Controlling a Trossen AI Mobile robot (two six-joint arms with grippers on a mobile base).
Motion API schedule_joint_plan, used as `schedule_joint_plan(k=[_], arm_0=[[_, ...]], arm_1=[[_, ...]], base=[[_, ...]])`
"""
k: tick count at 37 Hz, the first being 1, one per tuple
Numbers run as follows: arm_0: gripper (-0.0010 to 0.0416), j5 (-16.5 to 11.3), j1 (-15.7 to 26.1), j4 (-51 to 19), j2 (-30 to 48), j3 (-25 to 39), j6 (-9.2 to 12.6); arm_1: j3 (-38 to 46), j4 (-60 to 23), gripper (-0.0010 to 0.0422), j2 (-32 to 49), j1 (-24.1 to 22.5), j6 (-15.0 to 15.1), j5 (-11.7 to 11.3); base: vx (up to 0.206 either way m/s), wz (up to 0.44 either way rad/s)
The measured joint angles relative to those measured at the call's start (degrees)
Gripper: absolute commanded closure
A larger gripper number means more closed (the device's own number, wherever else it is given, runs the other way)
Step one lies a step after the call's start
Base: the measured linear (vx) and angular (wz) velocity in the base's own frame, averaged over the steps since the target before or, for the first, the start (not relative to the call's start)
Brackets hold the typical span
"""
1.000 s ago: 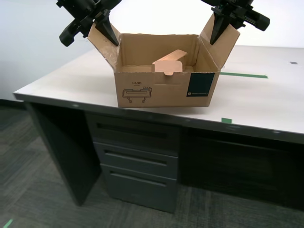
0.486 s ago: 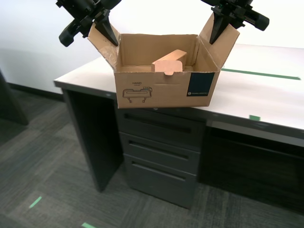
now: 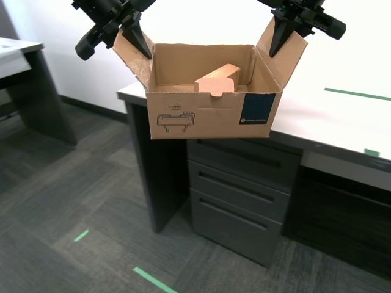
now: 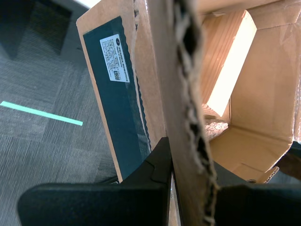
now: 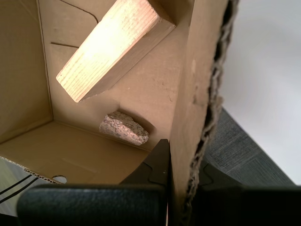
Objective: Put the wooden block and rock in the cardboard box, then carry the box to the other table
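Observation:
The cardboard box (image 3: 208, 116) hangs in the air, held by its two side flaps. My first gripper (image 3: 133, 33) is shut on the flap at the exterior view's left, its jaws (image 5: 181, 155) pinching the corrugated edge. My second gripper (image 3: 278, 33) is shut on the flap at the exterior view's right, above the teal panel (image 4: 117, 108). The wooden block (image 3: 218, 78) leans tilted inside the box (image 5: 113, 47). The rock (image 5: 124, 128) lies on the box floor under it and is hidden in the exterior view. A corner of another table (image 3: 15, 52) shows at the exterior view's far left.
A pale table (image 3: 342, 116) with green tape marks stands behind the box toward the exterior view's right, with grey drawers (image 3: 238, 195) under it. Dark carpet with green tape strips (image 3: 153, 281) lies below the box.
The whole scene has slid toward the exterior view's right, so the camera has moved. The box keeps its place in view. It now hangs in front of the table's near edge, over the floor.

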Motion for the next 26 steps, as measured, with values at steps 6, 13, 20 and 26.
schedule_joint_plan(k=[6,13,20,26], arm_0=[[0.0406,0.02,0.07,0.02,0.00,0.00,0.00],[0.0406,0.02,0.11,0.04,0.00,0.00,0.83],[0.0406,0.07,0.15,0.07,0.00,0.00,1.25],[0.0406,0.09,0.17,0.26,0.00,0.00,1.27]], arm_1=[[0.00,0.00,0.0413,0.00,0.00,-0.92,-0.02],[0.00,0.28,0.0413,0.00,0.00,-2.29,0.07],[0.00,0.31,0.0413,-0.02,0.00,-1.25,0.22],[0.00,0.31,0.0413,0.04,0.00,-1.84,0.20]], base=[[-0.055,0.246],[-0.056,0.243],[-0.057,0.250],[-0.057,0.260]])
